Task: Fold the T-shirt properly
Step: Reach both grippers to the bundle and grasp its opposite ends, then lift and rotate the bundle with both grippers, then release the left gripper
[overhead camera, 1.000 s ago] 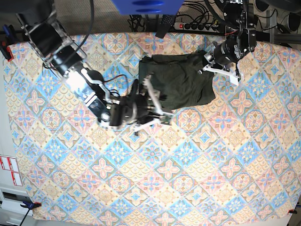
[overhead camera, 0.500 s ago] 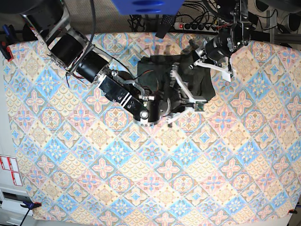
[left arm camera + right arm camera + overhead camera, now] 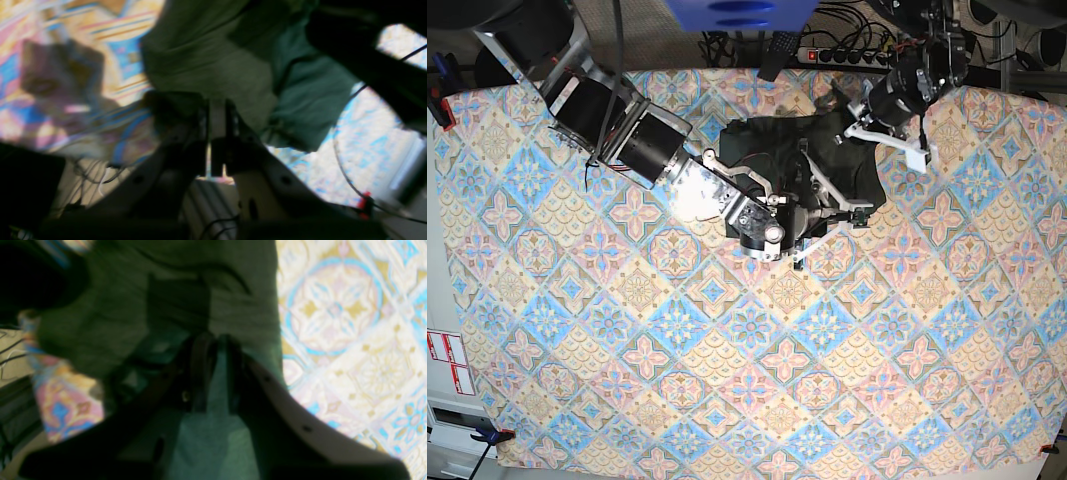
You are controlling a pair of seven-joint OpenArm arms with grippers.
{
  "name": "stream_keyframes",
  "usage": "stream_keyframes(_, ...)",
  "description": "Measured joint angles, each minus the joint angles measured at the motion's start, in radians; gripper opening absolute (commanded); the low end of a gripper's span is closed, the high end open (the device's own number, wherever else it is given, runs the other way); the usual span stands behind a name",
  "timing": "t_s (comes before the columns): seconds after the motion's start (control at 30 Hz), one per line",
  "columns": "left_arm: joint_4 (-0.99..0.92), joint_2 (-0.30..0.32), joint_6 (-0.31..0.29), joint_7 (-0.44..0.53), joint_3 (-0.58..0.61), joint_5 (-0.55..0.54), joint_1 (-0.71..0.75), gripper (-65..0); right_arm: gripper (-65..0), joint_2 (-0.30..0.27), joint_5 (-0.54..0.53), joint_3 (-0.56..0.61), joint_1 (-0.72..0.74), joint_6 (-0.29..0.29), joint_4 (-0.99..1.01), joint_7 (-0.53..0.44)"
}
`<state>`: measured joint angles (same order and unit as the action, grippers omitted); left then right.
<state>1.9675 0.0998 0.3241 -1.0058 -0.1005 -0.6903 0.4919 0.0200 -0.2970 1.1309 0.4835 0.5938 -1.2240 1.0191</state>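
The T-shirt, dark olive green, lies bunched in a rough rectangle near the far edge of the bench, a little toward the right of that edge's middle in the base view. The bench is covered by a patterned cloth of blue, pink and cream tiles.

Right arm: reaches in from the bench's far left corner in the base view and lies across the shirt's near edge. The right hand sits low over the fabric, fingers drawn narrow. In the right wrist view green fabric fills the gap between the fingers and runs back under the palm, so the hand appears to be gripping a fold of the shirt; the picture is blurred and this is not certain.

Left arm: comes down from the far right corner in the base view, above the shirt's far right corner. The left hand has its fingers pressed together, tips at the edge of the shirt. The left wrist view is blurred; whether cloth is pinched between the tips cannot be told.

A power strip and cables lie beyond the far edge.
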Motion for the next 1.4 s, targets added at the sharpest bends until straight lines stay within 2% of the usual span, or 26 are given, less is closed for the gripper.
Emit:
stream_keyframes(0.1, -0.044, -0.014, -0.002, 0.000, 0.001, 0.000, -0.031, -65.0, -55.9, 0.019, 0.035, -0.002, -0.002, 0.006, 0.057, -0.066)
stream_keyframes(0.27, -0.098, -0.008, 0.003, 0.010, 0.039, 0.008, -0.037, -65.0, -56.3, 0.019, 0.106, -0.006, -0.002, 0.001, 0.134, -0.094)
stream_keyframes(0.43, -0.151, -0.009, 0.001, 0.004, 0.087, 0.001, -0.058, -65.0, -56.4, 0.030, 0.114, -0.014, -0.001, 0.001, 0.188, -0.135)
stream_keyframes(0.5, -0.187, -0.009, 0.001, 0.002, 0.097, 0.001, -0.077, -65.0, -57.0, 0.030, 0.109, -0.051, -0.004, 0.005, 0.202, -0.138)
stream_keyframes(0.67, -0.228, -0.005, 0.001, 0.004, 0.096, 0.000, -0.096, -65.0, -63.2, 0.020, 0.122, -0.158, -0.002, 0.001, 0.205, -0.132)
stream_keyframes(0.87, -0.229, 0.008, 0.001, 0.000, 0.097, 0.050, -0.138, -65.0, -63.2, -0.035, 0.127, -0.207, -0.005, 0.001, 0.207, -0.131)
stream_keyframes(1.03, -0.229, 0.008, 0.001, 0.000, 0.097, 0.111, -0.174, -65.0, -63.2, -0.058, 0.125, -0.241, -0.003, 0.004, 0.207, -0.134)
stream_keyframes(1.4, -0.233, 0.009, 0.000, -0.008, 0.100, 0.244, -0.303, -65.0, -63.4, -0.155, 0.125, -0.250, -0.007, 0.004, 0.201, -0.121)
